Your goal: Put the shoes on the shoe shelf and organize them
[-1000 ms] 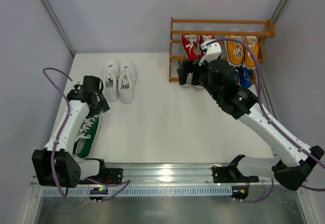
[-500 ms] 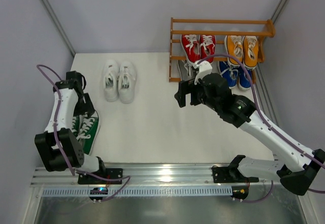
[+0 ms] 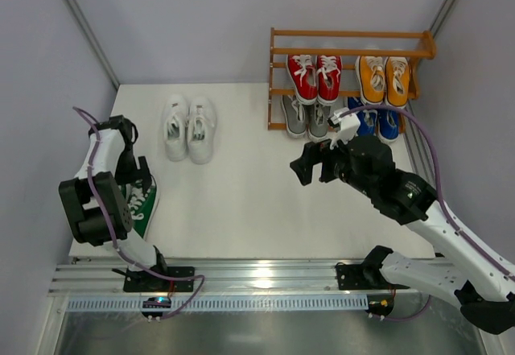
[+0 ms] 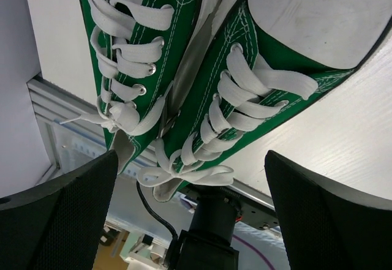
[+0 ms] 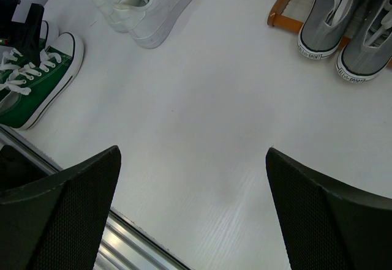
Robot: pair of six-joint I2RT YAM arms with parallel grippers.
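The left hand (image 4: 196, 215), fingers wide apart, hangs over the green shoes (image 4: 269, 74) near the left edge of the worktop (image 3: 241, 186). If it takes 2 together, 1 may slip, or loose laces may catch. The right hand (image 5: 193, 215) is apart too, and empty. Its arm partly covers the blue pair (image 3: 388, 124) on the shoe shelf (image 3: 350, 35).

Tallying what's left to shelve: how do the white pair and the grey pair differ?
Place: the grey pair sits on the lowest tier of the shoe shelf, toes poking out over the front, while the white pair stands on the table, left of the shelf in the top view.
Colour: the grey pair is grey with white sole edges, while the white pair is white all over.
Both have white laces and stand side by side.
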